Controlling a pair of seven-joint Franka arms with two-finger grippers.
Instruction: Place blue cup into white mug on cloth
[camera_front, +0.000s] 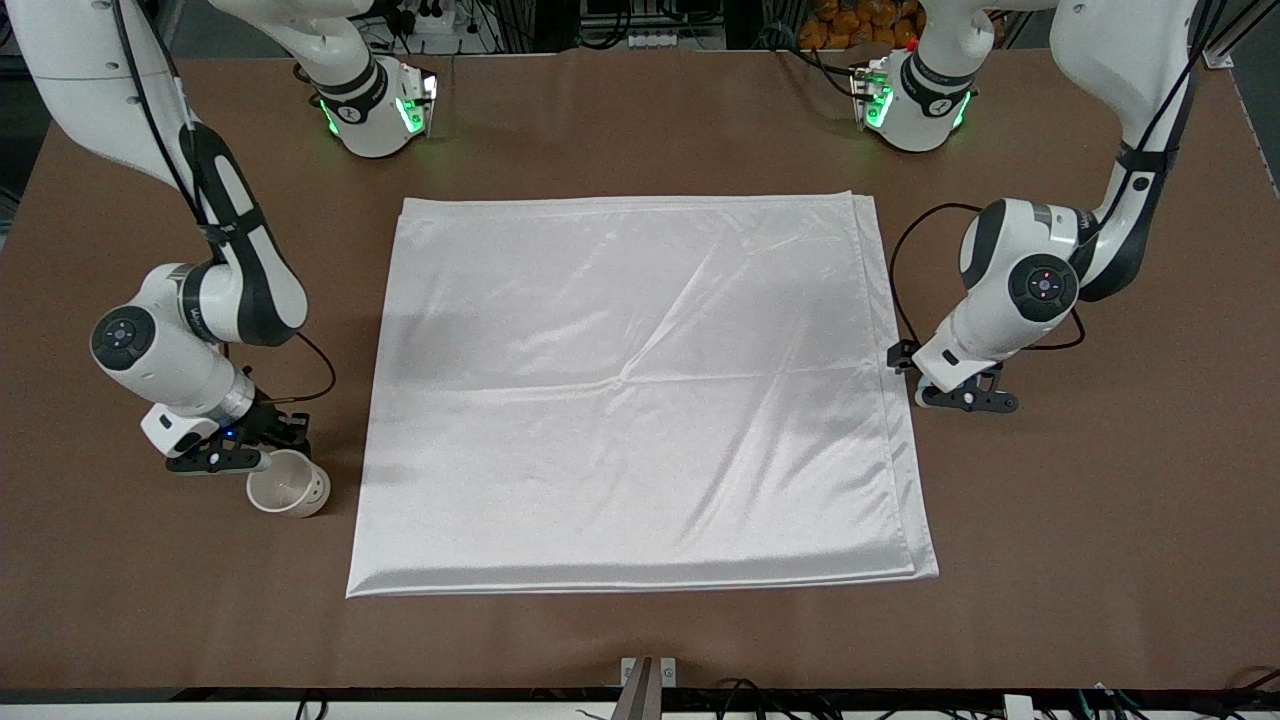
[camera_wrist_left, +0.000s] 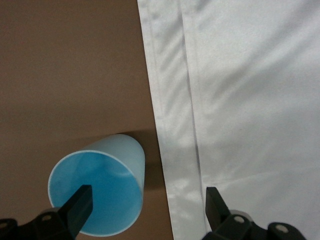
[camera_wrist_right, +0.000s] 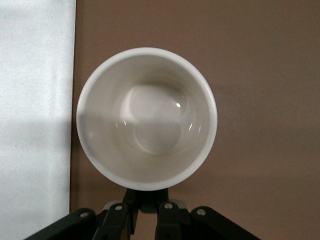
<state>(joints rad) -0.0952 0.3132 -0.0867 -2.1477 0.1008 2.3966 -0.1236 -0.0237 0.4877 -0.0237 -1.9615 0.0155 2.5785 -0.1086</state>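
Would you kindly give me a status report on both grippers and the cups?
Left gripper open, low over small light-blue cup beside shiny white cloth. Right gripper shut on off-white ceramic mug, on table. Nothing blocking.

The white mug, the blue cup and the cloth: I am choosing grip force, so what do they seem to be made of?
The white mug looks like glazed ceramic: thick rim, glossy highlights inside. The blue cup seems to be matte plastic, with a thin wall and no glare. The cloth looks like satin-like fabric: a shiny sheen with soft creases.

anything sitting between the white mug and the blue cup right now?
Only the large shiny white cloth, bare, per front view; off-white ceramic mug sits off one edge, light-blue cup off the other.
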